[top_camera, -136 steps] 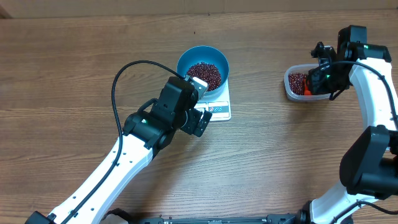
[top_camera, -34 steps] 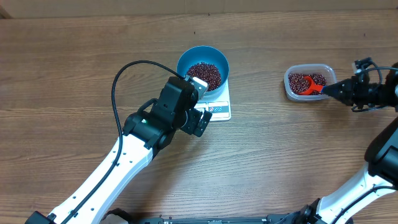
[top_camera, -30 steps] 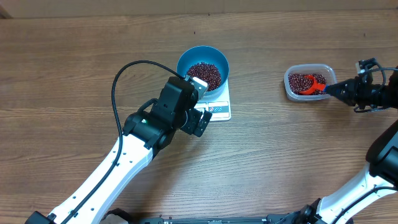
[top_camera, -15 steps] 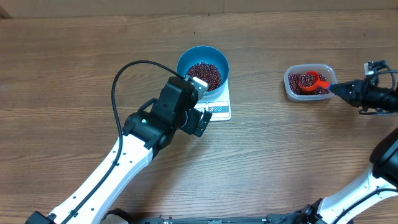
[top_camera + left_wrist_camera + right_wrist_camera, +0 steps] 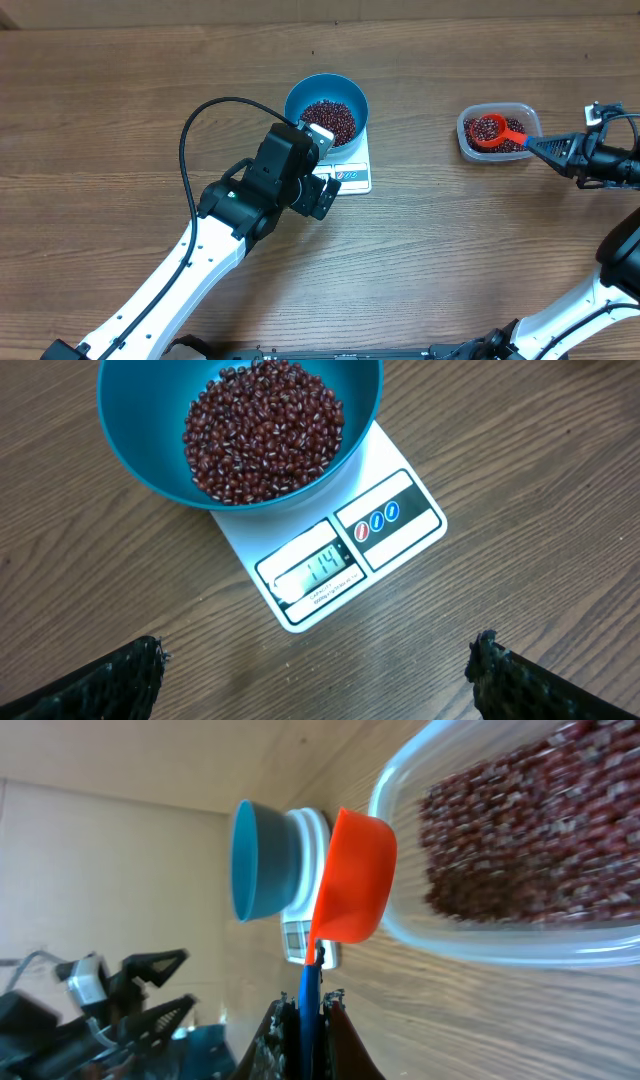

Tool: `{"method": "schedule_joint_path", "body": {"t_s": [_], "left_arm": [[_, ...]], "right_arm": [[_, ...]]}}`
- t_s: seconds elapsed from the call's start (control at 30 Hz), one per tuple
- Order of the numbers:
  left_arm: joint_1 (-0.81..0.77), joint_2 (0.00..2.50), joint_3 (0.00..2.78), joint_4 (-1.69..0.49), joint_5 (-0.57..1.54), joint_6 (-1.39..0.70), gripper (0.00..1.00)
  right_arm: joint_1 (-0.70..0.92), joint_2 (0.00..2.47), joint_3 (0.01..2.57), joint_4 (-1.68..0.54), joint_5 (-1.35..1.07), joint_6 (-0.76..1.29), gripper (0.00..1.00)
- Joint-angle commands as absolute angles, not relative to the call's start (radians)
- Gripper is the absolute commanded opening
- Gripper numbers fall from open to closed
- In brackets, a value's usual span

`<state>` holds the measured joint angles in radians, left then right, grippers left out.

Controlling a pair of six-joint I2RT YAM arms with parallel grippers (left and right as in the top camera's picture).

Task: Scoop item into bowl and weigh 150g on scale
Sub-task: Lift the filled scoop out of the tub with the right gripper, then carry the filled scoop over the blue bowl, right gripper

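Observation:
The blue bowl stands on the white scale and holds a heap of dark red beans. The scale's display reads 114. My left gripper hangs open just in front of the scale, nothing between its fingers. My right gripper is shut on the blue handle of a red scoop. The scoop carries beans and hovers over the clear tub. In the right wrist view the scoop sits above the tub's rim, with the bowl far behind.
The clear tub holds more beans at the table's right side. The left arm's black cable loops over the table left of the bowl. Bare wood lies between scale and tub.
My right gripper has drawn slightly to the right, and the scoop has come up out of the tub's beans with a load in it. The left arm has not moved.

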<state>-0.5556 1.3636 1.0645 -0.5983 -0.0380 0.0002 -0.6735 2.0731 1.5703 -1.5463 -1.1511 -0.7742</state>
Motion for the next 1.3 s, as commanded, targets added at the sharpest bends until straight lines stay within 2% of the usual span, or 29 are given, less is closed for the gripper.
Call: {"method": "schedule_joint_path", "body": {"t_s": [0.0, 0.7, 0.97, 1.27], "left_arm": [[-0.553, 1.37, 1.061, -0.598, -0.033, 0.012, 1.0], [-0.553, 1.37, 1.061, -0.598, -0.033, 0.012, 1.0], [-0.553, 1.37, 1.061, -0.598, -0.033, 0.012, 1.0], [-0.553, 1.37, 1.061, -0.598, -0.033, 0.012, 1.0]], "right_arm": [[-0.677, 2.08, 1.57, -1.603, -1.237, -0.92, 0.04], [-0.657, 2.08, 1.57, -1.696, -1.338, -0.966, 0.04], [-0.534, 2.08, 1.57, -1.696, -1.395, -0.977, 0.04], [-0.312, 2.08, 1.57, -1.652, -1.491, -0.977, 0.04]]}}
